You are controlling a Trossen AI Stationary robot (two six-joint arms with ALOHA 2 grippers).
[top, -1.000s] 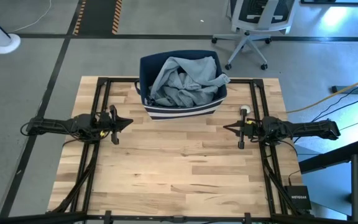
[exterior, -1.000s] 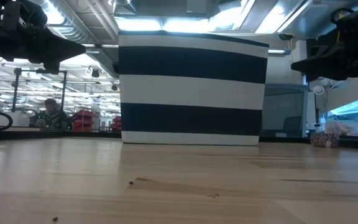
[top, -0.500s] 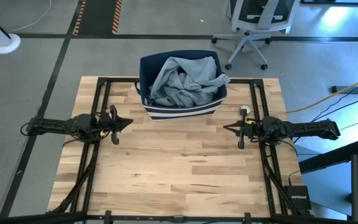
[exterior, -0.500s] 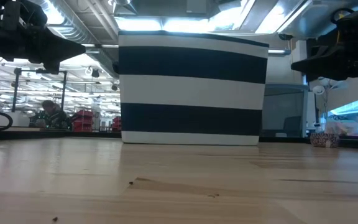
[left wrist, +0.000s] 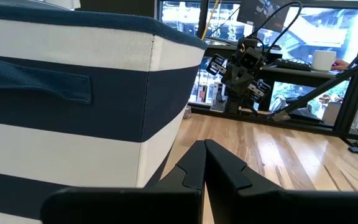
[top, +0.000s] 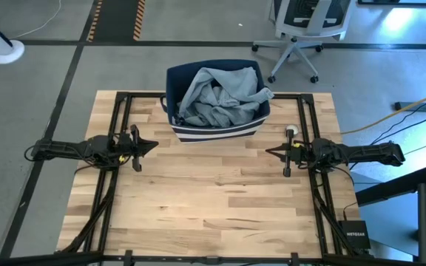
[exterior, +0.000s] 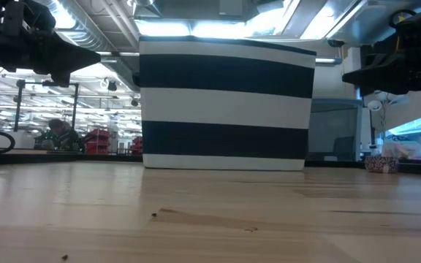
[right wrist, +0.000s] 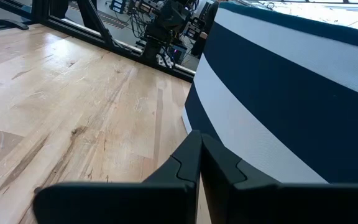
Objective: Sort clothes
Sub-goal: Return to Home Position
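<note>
A heap of light grey-blue clothes [top: 217, 96] fills the navy bin with white stripes [top: 214, 129], which stands on its base at the table's far middle. One fold [top: 266, 94] hangs over the bin's right rim. In the low view the bin [exterior: 225, 106] hides the clothes. My left gripper [top: 151, 145] hovers shut above the table's left side, pointing level toward the middle; its fingers [left wrist: 204, 152] meet. My right gripper [top: 270, 152] hovers shut at the right side, facing it; its fingers [right wrist: 199, 143] meet too. Both hold nothing.
The wooden table [top: 213, 199] lies bare between the arms and toward the near edge. A black metal frame [top: 120, 103] runs along both sides. An office chair [top: 302, 29] stands on the floor beyond the far edge. A small black box [top: 354, 235] sits near the right front.
</note>
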